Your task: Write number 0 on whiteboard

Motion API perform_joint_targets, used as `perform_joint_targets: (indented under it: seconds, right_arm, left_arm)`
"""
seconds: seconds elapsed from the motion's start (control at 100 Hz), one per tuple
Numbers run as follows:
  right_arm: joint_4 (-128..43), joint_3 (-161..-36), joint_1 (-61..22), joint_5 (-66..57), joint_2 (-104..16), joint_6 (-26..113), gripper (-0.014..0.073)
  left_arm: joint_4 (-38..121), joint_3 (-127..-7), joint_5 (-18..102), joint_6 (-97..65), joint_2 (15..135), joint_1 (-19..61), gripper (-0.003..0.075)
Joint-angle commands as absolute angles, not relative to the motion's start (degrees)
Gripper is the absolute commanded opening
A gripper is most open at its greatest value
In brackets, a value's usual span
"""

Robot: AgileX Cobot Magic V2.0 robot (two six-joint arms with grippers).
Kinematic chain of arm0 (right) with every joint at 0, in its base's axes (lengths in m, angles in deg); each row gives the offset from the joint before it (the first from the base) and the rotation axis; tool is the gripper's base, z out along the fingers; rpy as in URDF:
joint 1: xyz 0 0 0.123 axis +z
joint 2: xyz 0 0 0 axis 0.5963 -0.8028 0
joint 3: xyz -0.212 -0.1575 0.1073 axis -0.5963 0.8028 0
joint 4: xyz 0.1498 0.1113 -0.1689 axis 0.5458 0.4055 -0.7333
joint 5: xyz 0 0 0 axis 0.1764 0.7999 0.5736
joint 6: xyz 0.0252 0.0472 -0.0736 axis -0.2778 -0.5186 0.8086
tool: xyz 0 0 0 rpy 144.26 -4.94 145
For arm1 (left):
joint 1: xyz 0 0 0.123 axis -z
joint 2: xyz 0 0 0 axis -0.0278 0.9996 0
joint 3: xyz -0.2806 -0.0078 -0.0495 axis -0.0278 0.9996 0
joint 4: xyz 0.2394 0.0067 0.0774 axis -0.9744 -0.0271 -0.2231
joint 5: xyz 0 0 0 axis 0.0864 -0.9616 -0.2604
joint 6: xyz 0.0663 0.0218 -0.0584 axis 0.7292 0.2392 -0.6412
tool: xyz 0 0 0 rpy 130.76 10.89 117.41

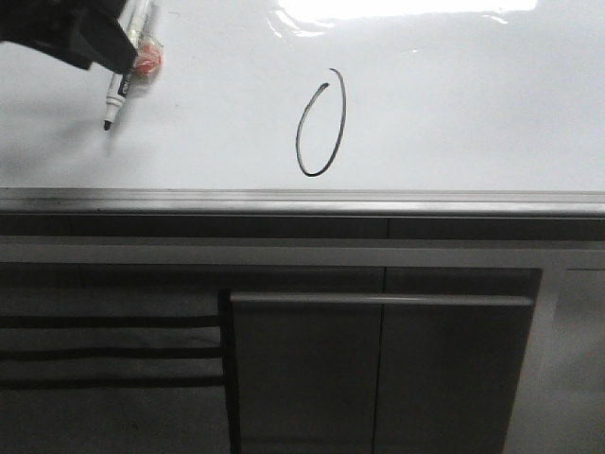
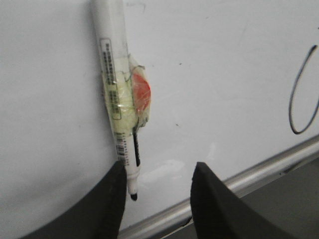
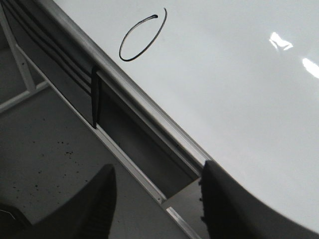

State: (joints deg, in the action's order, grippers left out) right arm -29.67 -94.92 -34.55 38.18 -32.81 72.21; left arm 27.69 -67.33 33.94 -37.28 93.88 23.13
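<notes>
The number 0 (image 1: 300,142) is a thin dark slanted oval with a small gap at its top, drawn on the glossy whiteboard (image 1: 454,104) near the middle. It also shows in the left wrist view (image 2: 294,99) and the right wrist view (image 3: 130,31). My left gripper (image 2: 157,172) is at the board's far left (image 1: 76,33), jaws wide apart. A white marker (image 2: 117,84) with yellow tape and a red patch lies on the board, tip (image 1: 107,124) pointing toward the near edge, well left of the 0. My right gripper (image 3: 157,174) is open and empty, off the board's near edge.
A grey metal edge strip (image 1: 302,201) runs along the board's near side. Below it are dark grey cabinet panels (image 1: 378,369) with a pale handle bar (image 1: 378,300). Speckled floor (image 3: 50,149) shows under the right gripper.
</notes>
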Motion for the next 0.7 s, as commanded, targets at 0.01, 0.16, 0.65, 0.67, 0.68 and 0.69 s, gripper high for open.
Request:
perform_joint_targets:
  seconds: [0.01,0.16,0.65,0.67,0.68,0.69]
  right_arm:
    - [-28.9,-96.6,-35.0,38.2,-31.1,66.8,0.0323]
    - [-35.7,-95.9,-35.0,39.1,-28.3,49.7,0.0159]
    - [-38.1,-70.7,-35.0,-3.6,-5.3,38.2,-0.0071]
    - [-38.1,-69.7,-35.0,-4.5,-4.8,38.2,-0.0071]
    - [-38.1,-69.4,-35.0,-4.8,-4.6,38.2,-0.0071]
    - [-38.1,-68.9,-35.0,-5.0,-4.4,38.2,-0.0071]
  left_arm:
    - [25.4,-69.5,29.3,-37.6,86.6,23.1,0.0286]
    - [21.7,-67.4,21.6,-43.1,76.6,23.1,0.0284]
    - [13.1,-37.1,55.0,-57.8,44.3,23.1,-0.0020]
    - [13.9,-36.0,56.2,-57.7,43.7,23.1,-0.0020]
    - [14.0,-35.6,56.6,-57.7,43.5,23.1,-0.0020]
    - [14.1,-35.0,57.3,-57.7,43.2,23.1,-0.0020]
